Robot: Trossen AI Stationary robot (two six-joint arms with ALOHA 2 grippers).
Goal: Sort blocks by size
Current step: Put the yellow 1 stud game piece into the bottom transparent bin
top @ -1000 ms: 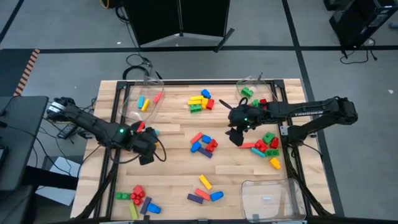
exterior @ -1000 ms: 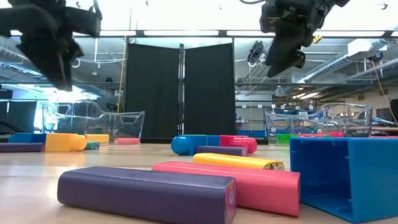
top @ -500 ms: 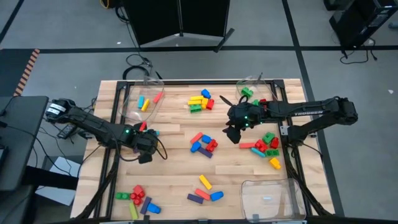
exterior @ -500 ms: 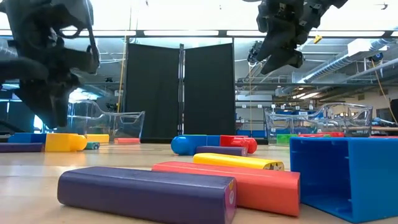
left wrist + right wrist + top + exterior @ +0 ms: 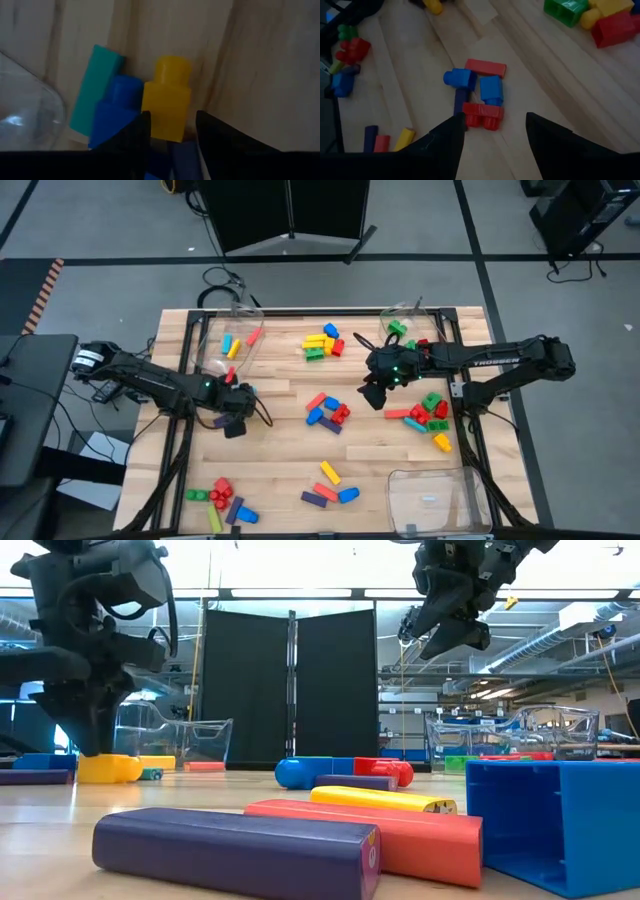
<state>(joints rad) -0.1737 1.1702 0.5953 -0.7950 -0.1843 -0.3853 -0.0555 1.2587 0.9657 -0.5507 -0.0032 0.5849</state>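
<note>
Yellow, blue and teal blocks sit bunched together on the wooden table (image 5: 280, 470) beside a clear bin (image 5: 228, 340), and the left gripper (image 5: 235, 420) is down over them; in its wrist view the fingers (image 5: 135, 131) stand apart on either side of the yellow block (image 5: 167, 100), which reaches down between them, with the blue block (image 5: 116, 112) and the teal block (image 5: 95, 90) touching alongside, but whether the fingers press on it cannot be told. The right gripper (image 5: 372, 394) hangs above the table near the centre, jaws parted and holding nothing, looking over a cluster of red and blue blocks (image 5: 328, 412). More blocks lie in scattered groups: near the far edge (image 5: 322, 342), by the right arm (image 5: 430, 415), and along the near edge (image 5: 222, 502).
</note>
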